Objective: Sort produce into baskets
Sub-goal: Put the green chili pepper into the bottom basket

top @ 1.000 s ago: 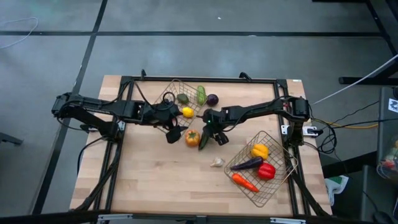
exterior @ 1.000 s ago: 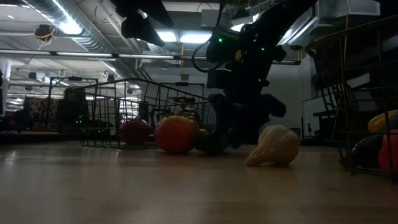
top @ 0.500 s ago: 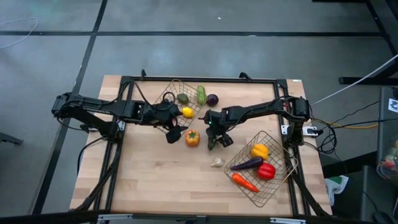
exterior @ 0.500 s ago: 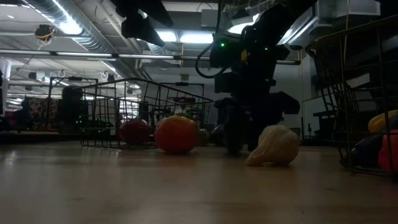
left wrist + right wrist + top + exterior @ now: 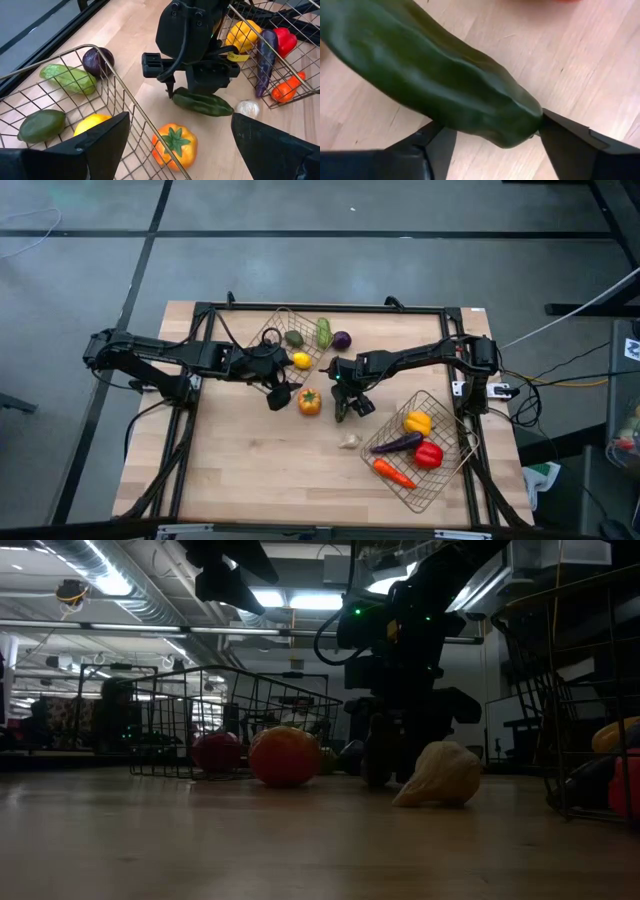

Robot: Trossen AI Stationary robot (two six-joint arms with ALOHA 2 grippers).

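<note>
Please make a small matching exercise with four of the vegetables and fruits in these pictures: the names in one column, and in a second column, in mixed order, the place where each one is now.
Things:
1. lemon
2. dark green pepper
3. carrot
4. garlic

Places:
A. on the bare table, beside the right basket
B. between the fingers of the right tool
C. inside the left basket
D. inside the right basket

Pairs: 1-C, 2-B, 3-D, 4-A
</note>
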